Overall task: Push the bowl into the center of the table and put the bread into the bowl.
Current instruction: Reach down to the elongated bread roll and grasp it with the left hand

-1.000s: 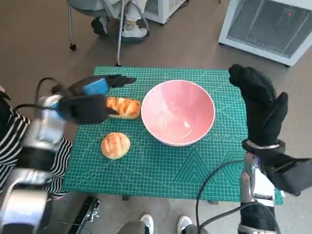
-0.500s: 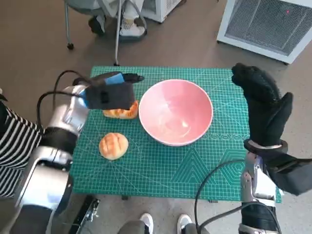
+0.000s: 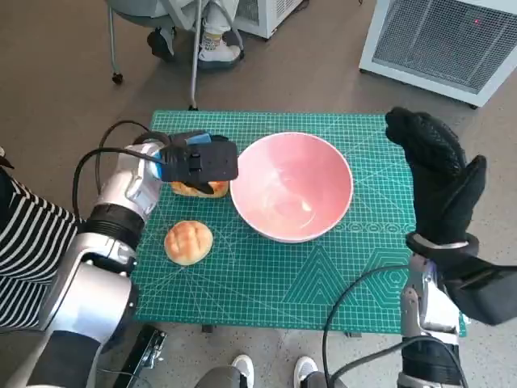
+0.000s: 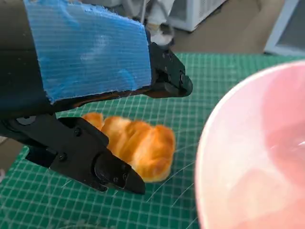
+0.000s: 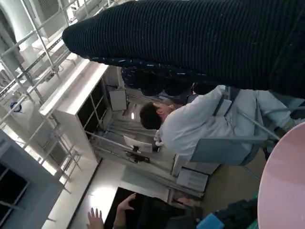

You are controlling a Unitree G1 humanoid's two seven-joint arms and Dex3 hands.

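one second has taken the left hand from the 9 o'clock side of the loaf to a position directly over it, fingers now pointing toward the bowl. judgement: the push step looks finished, as the bowl sits near the middle of the mat; the hand is set up for the bread pickup. the loaf lies on the mat at the bowl's 9 o'clock, just beside the rim. a round bun sits at the loaf's 6 o'clock, apart from both.

left wrist view: fingers spread on both sides of the loaf, holding nothing; whether they touch it cannot be told. the head view hides this gap under the hand.

right hand is raised at the bowl's 3 o'clock, fingers extended, empty. the right wrist view shows a seated person.
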